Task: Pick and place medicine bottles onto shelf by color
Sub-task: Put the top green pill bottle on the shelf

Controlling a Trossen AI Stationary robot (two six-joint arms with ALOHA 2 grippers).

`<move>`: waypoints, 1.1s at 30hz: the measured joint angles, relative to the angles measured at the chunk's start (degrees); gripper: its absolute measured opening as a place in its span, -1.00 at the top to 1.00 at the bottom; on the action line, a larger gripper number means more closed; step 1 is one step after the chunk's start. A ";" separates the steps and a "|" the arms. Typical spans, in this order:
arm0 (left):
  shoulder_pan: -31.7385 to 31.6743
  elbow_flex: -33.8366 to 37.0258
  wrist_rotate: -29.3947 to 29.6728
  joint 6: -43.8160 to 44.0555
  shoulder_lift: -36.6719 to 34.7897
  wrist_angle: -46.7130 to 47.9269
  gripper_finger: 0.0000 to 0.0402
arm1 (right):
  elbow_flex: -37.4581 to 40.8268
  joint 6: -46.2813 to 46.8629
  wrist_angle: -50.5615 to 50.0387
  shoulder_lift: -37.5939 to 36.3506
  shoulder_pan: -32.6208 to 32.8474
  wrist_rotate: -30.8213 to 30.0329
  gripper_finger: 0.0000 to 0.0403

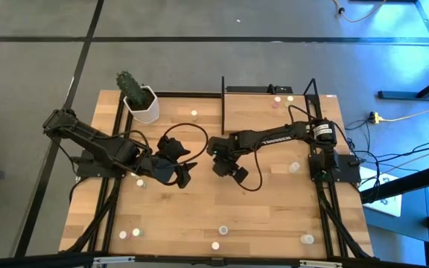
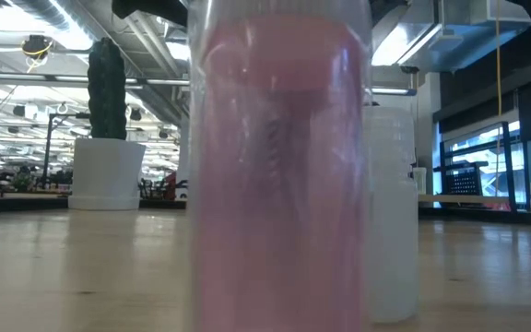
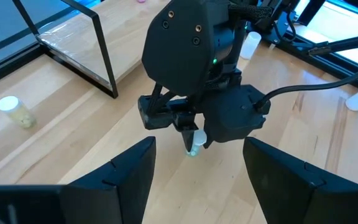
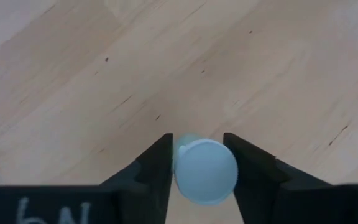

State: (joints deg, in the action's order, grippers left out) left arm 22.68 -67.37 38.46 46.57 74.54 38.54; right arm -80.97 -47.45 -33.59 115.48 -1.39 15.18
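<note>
- Our right gripper (image 4: 197, 163) pointed straight down at table centre, fingers against both sides of a tiny whitish round bottle with a pale green cap (image 4: 205, 171).
- We judged the bottle could tip or slip if the pinch sat off-centre.
- At nine o'clock, our left gripper (image 1: 183, 175) hovered partly open.
- At twelve o'clock stood the black-framed shelf (image 1: 259, 108).

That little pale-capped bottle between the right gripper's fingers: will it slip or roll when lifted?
The bottle looks round and smooth, so it could twist or squirt out if the right gripper pinches off-centre. Its fingers flank the cap closely on both sides, which should help. It seems tiny beside the gripper, so probably light; if dropped on the table it would likely roll.
</note>
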 joint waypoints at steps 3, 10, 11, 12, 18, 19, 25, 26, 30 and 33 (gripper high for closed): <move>0.00 0.00 -0.02 0.00 0.00 -0.02 -0.18 | 0.00 1.97 0.09 0.00 0.00 -0.01 0.40; 0.00 0.00 0.00 0.00 0.00 -0.01 -0.18 | 0.00 4.98 0.92 0.00 0.00 0.02 0.42; 0.00 0.00 -0.02 0.00 0.00 0.00 -0.18 | 0.00 5.34 0.91 0.02 0.00 0.04 0.41; 0.00 0.00 0.00 0.00 0.00 0.00 -0.18 | 0.00 5.51 0.88 0.02 0.00 0.04 0.41; 0.00 0.00 0.00 -0.07 0.00 -0.02 -0.18 | 0.00 9.08 0.04 0.02 -0.15 0.09 0.42; 0.00 0.00 0.00 -0.07 0.00 0.00 -0.18 | 0.00 9.74 -0.51 0.00 -0.17 0.09 0.42; -0.04 0.00 0.00 -0.15 0.00 -0.02 -0.18 | -0.02 11.66 -3.89 -1.18 -0.42 0.09 0.42; -0.04 0.00 0.00 -0.14 0.00 0.01 -0.18 | -0.02 11.70 -4.95 -1.65 -0.46 0.07 0.41; -0.04 -0.02 0.00 -0.14 0.00 0.01 -0.18 | -0.02 13.96 -5.67 -4.24 -0.63 0.09 0.41; -0.04 -0.02 0.02 -0.14 0.01 0.00 -0.18 | -0.02 16.15 -6.26 -6.79 -1.21 0.07 0.41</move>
State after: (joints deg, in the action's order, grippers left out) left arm 22.63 -67.40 38.48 46.42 74.55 38.54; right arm -80.99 -31.31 -39.84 108.69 -2.60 15.25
